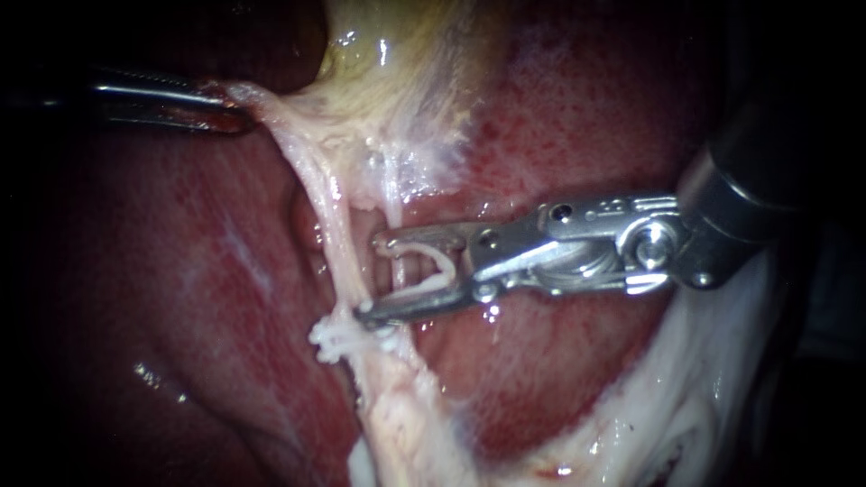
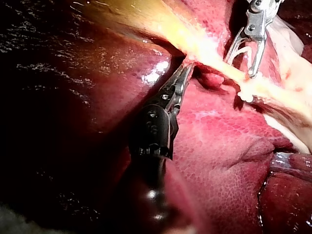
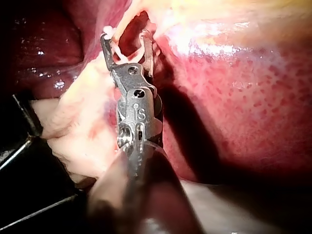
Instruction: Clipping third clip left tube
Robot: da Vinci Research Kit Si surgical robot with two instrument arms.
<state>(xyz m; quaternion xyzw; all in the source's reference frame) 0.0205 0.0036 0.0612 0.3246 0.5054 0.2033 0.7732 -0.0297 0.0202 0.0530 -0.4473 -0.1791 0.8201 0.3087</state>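
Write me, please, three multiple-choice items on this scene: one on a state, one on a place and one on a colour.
1. The left instrument's jaws are:
A. open, clear of tissue
B. shut on pale tissue
C. shut, holding nothing

2. The fitted clip on the tube sits:
A. between the left instrument's jaws
B. beside the right instrument's jaw tips
C. on the right instrument's shaft

3. The loaded clip between the right instrument's jaws is:
A. blue
B. black
C. white

Answers:
1 B: both jaws pinch the pale strand, which runs taut from them.
2 B: it lies on the tube right by the lower jaw tip.
3 C: it shows white against the metal jaws, which stand apart around it.
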